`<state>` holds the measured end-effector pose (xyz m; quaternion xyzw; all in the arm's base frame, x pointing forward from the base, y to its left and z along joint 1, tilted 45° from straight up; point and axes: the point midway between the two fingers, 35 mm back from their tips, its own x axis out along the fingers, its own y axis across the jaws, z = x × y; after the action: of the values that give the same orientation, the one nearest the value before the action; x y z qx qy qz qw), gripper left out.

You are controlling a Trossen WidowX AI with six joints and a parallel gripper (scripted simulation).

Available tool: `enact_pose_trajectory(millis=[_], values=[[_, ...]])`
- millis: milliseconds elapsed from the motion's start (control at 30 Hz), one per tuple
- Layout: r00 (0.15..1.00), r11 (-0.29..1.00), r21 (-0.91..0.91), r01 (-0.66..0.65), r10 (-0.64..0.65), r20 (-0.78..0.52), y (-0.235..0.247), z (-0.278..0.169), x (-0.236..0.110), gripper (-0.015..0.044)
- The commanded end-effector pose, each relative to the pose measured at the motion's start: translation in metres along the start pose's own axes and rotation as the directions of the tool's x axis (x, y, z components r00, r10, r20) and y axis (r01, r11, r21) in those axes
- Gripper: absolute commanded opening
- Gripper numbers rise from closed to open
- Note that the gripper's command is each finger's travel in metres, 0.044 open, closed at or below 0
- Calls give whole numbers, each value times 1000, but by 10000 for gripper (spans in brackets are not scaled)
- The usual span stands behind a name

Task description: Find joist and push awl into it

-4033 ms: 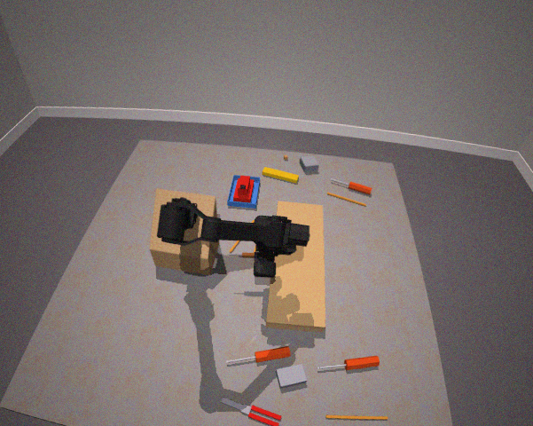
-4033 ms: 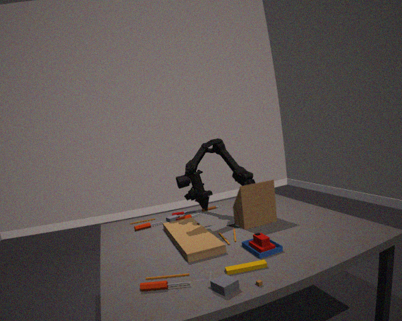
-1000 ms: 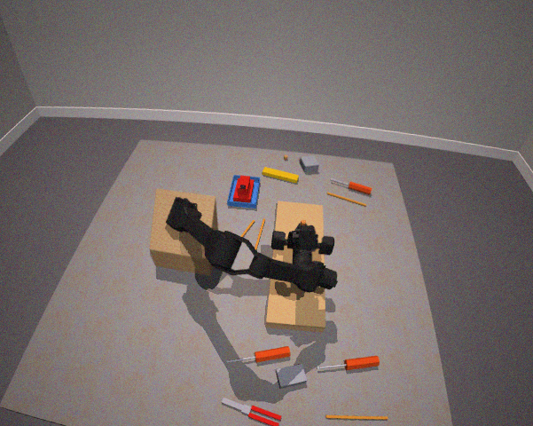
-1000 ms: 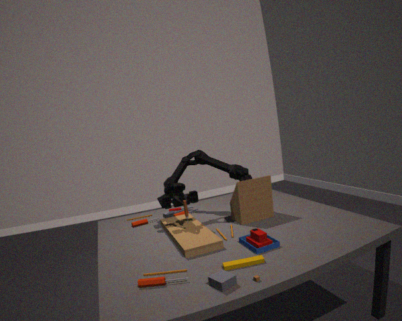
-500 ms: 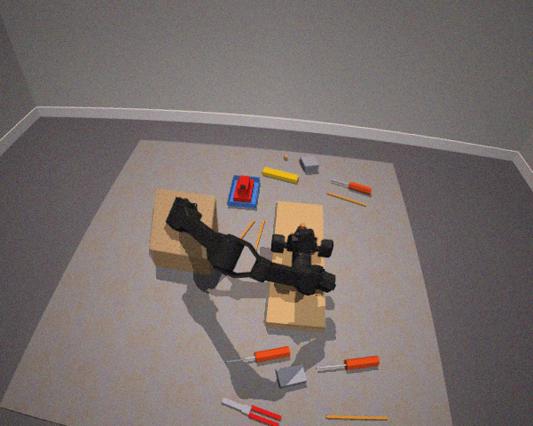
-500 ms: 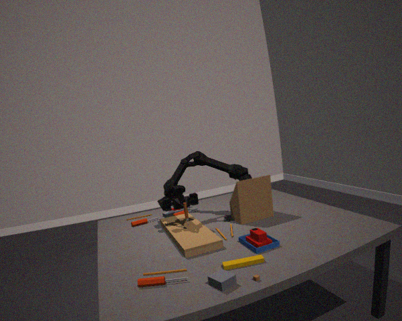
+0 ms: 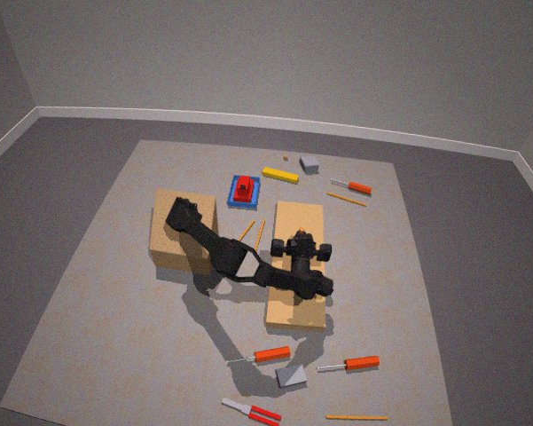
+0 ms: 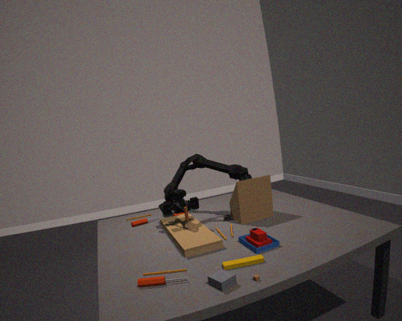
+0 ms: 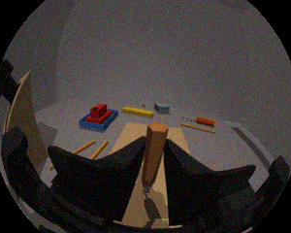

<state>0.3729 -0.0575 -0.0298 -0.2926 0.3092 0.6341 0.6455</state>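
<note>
The awl's brown handle [image 7: 301,229] [image 8: 186,215] [image 9: 155,152] stands roughly upright between the fingers of my gripper [image 8: 184,211] [image 9: 155,142], which is shut on it. The gripper is low over the tan floor panel [image 7: 298,213] [image 8: 204,240] [image 9: 178,136]. In the wrist view the awl's thin tip points down at the panel, close to its own shadow; whether it touches or has entered the wood cannot be told. The joist is hidden. The red stud finder [image 7: 243,193] [image 8: 257,236] [image 9: 99,115] sits in the blue tray [image 7: 241,206] [image 8: 248,245] [image 9: 92,127].
A tall tan block [image 7: 184,201] [image 8: 254,200] [image 9: 26,126] stands beside the arm. Two orange sticks [image 8: 221,233] [image 8: 231,230] lie between panel and tray. A yellow bar [image 7: 280,175], grey blocks [image 7: 309,164] [image 7: 291,375], several screwdrivers [image 7: 359,188] [image 7: 271,354] and red-handled pliers [image 7: 263,413] lie around.
</note>
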Motion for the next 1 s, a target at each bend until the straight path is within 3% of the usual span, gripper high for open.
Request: enact_pose_trajectory(millis=[0, 967], values=[[1000, 1000, -5, -1, 1, -4, 0, -7, 1, 0], [1000, 1000, 2, 1, -1, 0, 0, -5, 0, 0]])
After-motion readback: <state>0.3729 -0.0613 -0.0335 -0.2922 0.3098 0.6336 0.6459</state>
